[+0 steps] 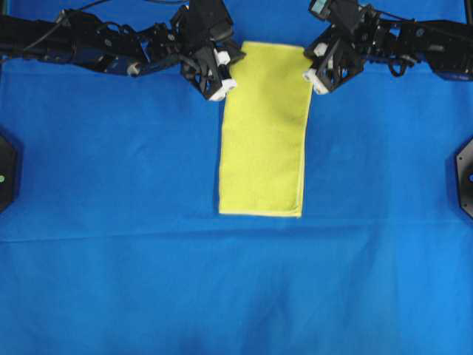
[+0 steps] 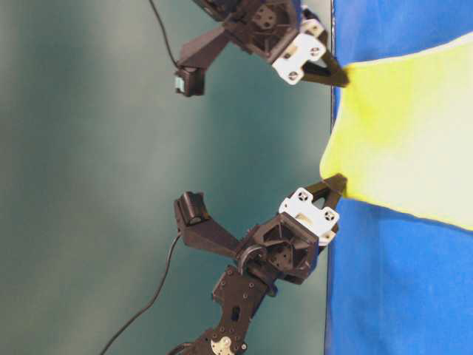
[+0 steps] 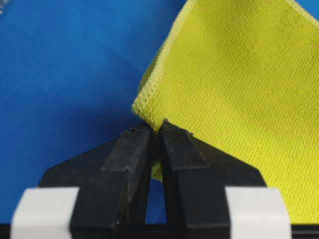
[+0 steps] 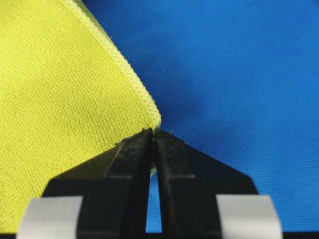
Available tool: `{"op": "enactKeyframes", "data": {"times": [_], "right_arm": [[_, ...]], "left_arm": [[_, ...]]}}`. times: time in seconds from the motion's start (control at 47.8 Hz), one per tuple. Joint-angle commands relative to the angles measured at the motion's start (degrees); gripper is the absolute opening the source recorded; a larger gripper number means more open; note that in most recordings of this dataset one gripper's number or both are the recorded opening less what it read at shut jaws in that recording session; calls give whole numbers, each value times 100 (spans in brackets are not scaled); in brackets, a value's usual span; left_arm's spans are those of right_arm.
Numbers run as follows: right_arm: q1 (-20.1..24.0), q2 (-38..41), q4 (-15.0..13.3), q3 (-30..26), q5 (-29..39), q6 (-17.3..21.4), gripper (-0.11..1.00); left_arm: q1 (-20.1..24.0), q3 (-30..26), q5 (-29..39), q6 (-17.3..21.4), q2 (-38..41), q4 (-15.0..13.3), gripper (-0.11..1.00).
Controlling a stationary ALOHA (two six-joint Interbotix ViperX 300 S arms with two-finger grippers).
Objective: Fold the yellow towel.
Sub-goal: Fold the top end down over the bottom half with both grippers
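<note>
Close in on the left wrist view: the left gripper (image 3: 155, 130) has its fingers (image 3: 130, 149) pinched together on a corner of the towel (image 3: 239, 99), hem just above the tips. That is a corner grip, the sort that lets the cloth hang free below it. Over on the right wrist view, the same story: the right gripper (image 4: 153, 133) has its fingers (image 4: 172, 149) clamped on the opposite corner, stitched edge running up and away to the upper left of the frame.

Pull back to the table-level view and you can see why both hold at once: the towel is stretched between the two grips, its edge taut and lifting off the blue cloth (image 2: 399, 296). Two corners held level should keep the fold square.

From overhead, the towel (image 1: 262, 133) lies as a long narrow strip in the upper middle of the frame, already looking doubled once, its lower end flat on the worktop. Both arms sit at its top end, left gripper (image 1: 222, 83) and right gripper (image 1: 316, 78) on either corner. My read: the top end is ready to be carried down over the bottom for the next fold.
</note>
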Motion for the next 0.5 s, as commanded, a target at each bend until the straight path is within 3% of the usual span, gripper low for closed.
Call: {"op": "enactKeyframes", "data": {"times": [0.0, 0.272, 0.481], "right_arm": [[-9, -141, -18, -141, 26, -9, 3], [35, -281, -26, -141, 62, 0, 3], [334, -765, -26, -132, 475, 18, 3]], "left_arm": [[44, -132, -44, 18, -193, 9, 4], [-53, 0, -53, 18, -316, 9, 4], [-316, 237, -62, 62, -791, 9, 4]]}}
